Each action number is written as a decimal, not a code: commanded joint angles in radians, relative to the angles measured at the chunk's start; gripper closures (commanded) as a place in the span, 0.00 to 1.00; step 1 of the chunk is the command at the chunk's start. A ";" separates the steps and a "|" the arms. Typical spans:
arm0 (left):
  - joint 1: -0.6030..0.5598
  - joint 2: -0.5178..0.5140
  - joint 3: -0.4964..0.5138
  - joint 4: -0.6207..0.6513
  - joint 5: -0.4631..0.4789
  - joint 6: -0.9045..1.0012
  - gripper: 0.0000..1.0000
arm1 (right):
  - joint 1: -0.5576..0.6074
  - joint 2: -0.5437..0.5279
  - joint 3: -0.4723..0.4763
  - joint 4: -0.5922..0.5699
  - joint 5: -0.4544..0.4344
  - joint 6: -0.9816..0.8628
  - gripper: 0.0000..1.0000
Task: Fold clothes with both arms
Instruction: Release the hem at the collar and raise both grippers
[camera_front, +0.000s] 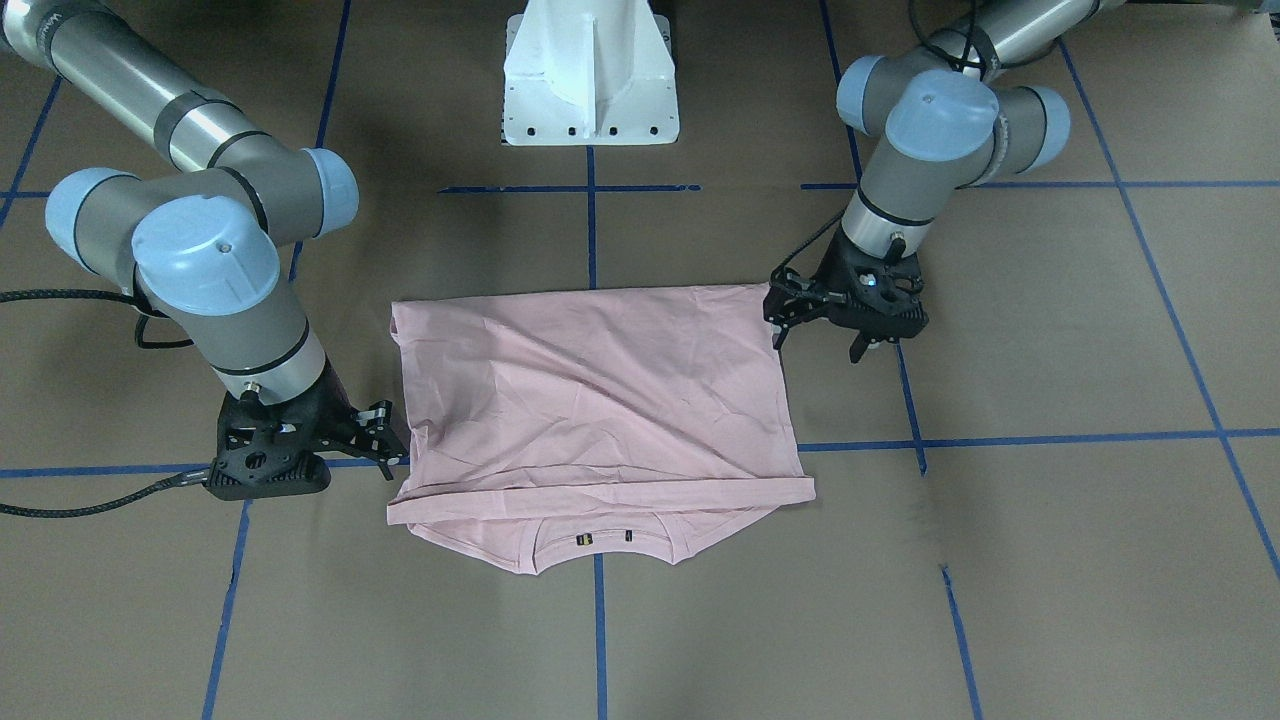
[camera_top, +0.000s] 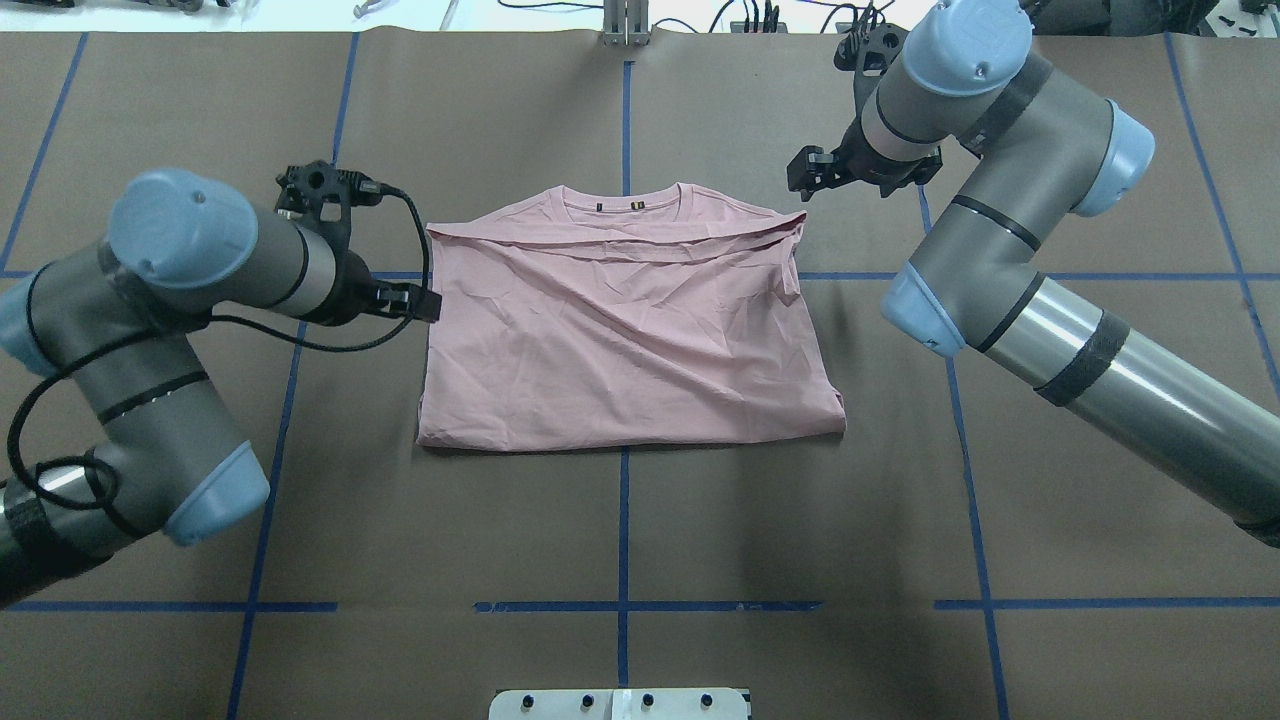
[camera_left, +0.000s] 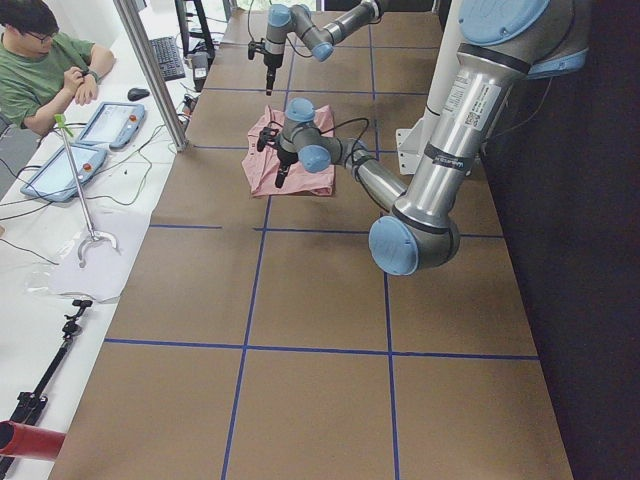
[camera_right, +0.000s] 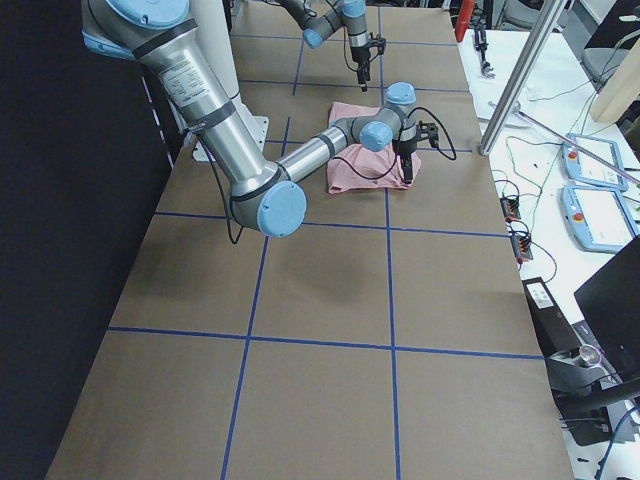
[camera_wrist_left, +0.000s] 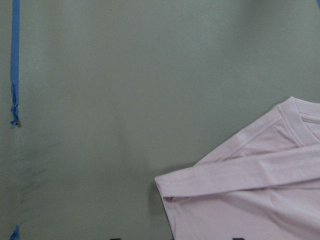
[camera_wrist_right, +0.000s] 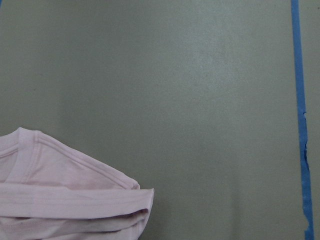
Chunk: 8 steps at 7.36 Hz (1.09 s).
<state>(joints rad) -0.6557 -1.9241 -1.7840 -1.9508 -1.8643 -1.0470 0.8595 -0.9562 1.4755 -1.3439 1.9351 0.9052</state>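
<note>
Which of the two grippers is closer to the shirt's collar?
The right gripper, beside the T-shirt's collar-end corner; the left gripper is farther back along the other side.

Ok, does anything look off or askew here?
The pink T-shirt is folded askew: the turned-over hem sits unevenly short of the collar, sticking out at the robot's right. That side edge slants outward, and diagonal creases cross the top layer.

Robot lab, pretty obviously.

You've got two grey industrial arms, left arm and right arm, either side of a white pedestal. The table is papered brown and gridded with blue tape. Off to the side a person sits at a white bench with teach pendants and a keyboard.
</note>
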 joint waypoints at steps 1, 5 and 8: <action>0.147 0.050 -0.057 -0.004 0.071 -0.204 0.28 | 0.003 -0.012 0.017 0.000 0.002 -0.005 0.00; 0.188 0.054 -0.041 0.000 0.088 -0.232 0.36 | 0.001 -0.012 0.016 0.000 -0.001 -0.005 0.00; 0.191 0.048 -0.031 0.003 0.089 -0.234 0.61 | 0.001 -0.012 0.015 0.000 -0.001 -0.005 0.00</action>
<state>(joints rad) -0.4660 -1.8731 -1.8212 -1.9490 -1.7754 -1.2800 0.8607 -0.9680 1.4912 -1.3438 1.9344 0.9004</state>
